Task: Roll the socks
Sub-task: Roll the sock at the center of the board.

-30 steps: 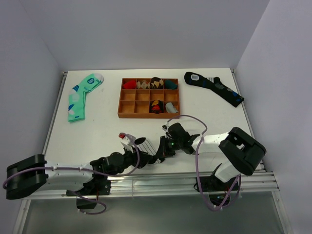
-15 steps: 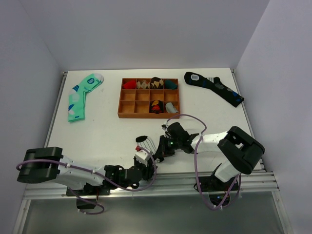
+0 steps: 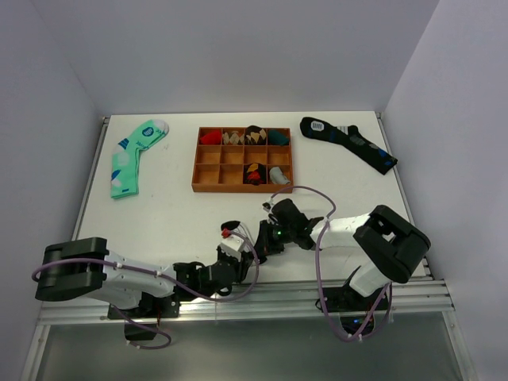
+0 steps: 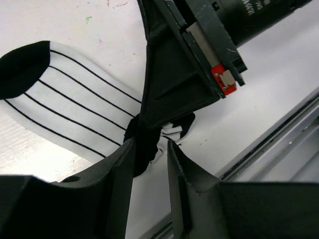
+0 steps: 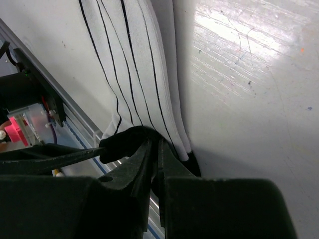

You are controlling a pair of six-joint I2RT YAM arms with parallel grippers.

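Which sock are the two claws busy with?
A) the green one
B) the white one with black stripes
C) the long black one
B: the right gripper pinches the black end of the striped sock and the left gripper sits right at it, while the green sock and black sock lie far off, untouched.

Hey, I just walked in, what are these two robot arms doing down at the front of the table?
Both arms are working on the striped white sock, lying mostly flat near the front edge of the table. The right pincer is pinched shut on its black end. The left pincer sits at that same end, fingers slightly apart; whether it grips the cloth is unclear. The striped sock isn't rolled yet. The mint green sock, the black sock and the wooden tray sit farther back, untouched.
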